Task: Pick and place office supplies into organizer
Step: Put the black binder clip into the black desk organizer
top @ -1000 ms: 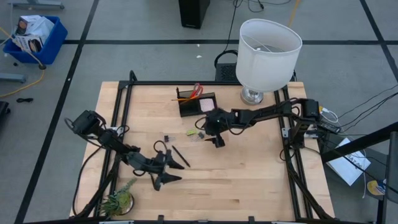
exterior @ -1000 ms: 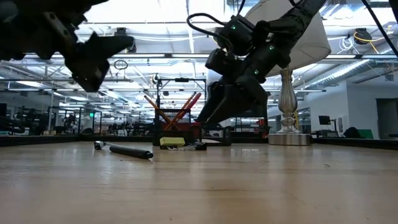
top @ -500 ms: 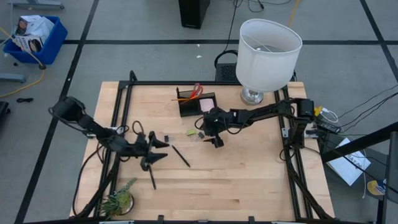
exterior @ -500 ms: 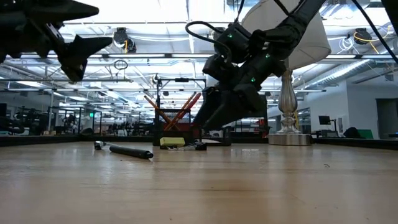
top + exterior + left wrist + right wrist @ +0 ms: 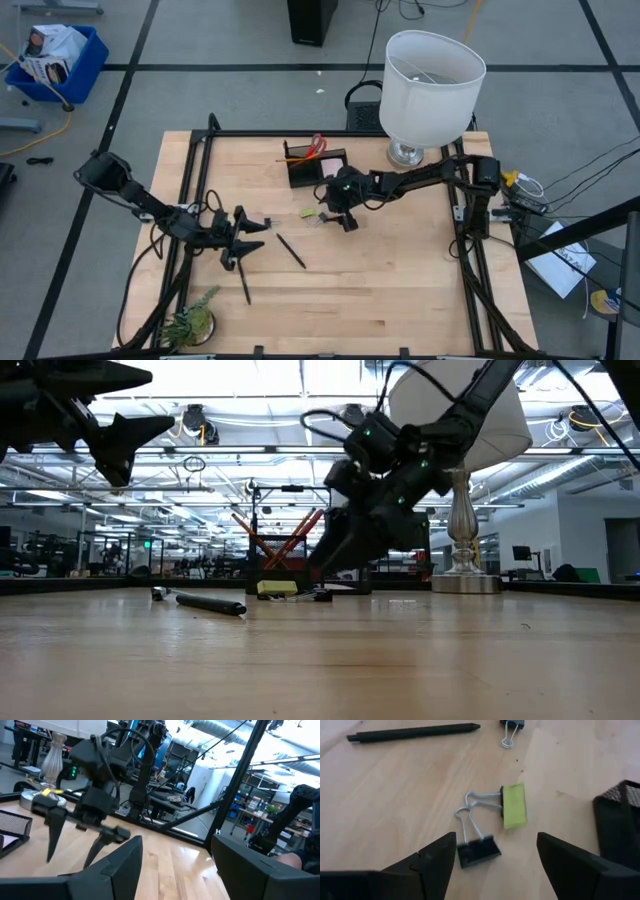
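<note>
The black mesh organizer (image 5: pixel 315 166) stands near the table's far edge, with orange pencils and red-handled scissors (image 5: pixel 312 146) sticking up from it. A yellow-green binder clip (image 5: pixel 514 805) and a black one (image 5: pixel 479 851) lie flat on the wood beside it. Two black pens (image 5: pixel 290 250) and one more small clip (image 5: pixel 267 220) lie to their left. My right gripper (image 5: pixel 496 845) is open and hovers just above the black clip, one finger on each side. My left gripper (image 5: pixel 248 240) is open, raised over the table's left part and pointing level across it.
A white-shaded lamp (image 5: pixel 430 80) stands at the far right corner, close behind the right arm. A small green plant (image 5: pixel 190 320) sits at the near left corner. Bare wood stretches across the near and right parts of the table.
My left gripper has drawn back toward the table's left and far side, risen, and tipped up until it points level. It has stayed open. My right gripper has edged a little toward the organizer and the clips, still open. Pens and clips lie as before.
</note>
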Tool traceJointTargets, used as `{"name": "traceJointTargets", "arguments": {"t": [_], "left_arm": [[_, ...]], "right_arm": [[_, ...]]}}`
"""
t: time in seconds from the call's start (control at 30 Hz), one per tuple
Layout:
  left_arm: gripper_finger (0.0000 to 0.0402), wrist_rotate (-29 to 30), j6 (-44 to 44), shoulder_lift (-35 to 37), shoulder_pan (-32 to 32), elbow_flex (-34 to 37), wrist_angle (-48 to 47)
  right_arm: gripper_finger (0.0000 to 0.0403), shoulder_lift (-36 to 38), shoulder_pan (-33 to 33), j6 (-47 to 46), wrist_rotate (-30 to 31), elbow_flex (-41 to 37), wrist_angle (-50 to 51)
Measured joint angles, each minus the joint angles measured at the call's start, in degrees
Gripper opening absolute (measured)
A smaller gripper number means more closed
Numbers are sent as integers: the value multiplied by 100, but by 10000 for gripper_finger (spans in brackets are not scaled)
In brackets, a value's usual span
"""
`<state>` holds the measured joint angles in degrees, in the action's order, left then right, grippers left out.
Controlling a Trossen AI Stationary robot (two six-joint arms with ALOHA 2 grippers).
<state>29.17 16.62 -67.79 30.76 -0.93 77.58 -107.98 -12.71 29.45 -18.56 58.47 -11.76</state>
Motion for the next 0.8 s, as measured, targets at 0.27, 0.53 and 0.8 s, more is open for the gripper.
{"name": "traceJointTargets", "arguments": {"t": [0.27,0.53,0.8], "left_arm": [[244,-62,60,0,0,0,-11],[244,-64,194,0,0,0,-26],[244,-68,338,0,0,0,-24]], "right_arm": [[263,-444,41,105,-49,123,-142],[255,-529,16,44,-87,117,94],[222,-576,-136,-120,-31,78,159]]}}
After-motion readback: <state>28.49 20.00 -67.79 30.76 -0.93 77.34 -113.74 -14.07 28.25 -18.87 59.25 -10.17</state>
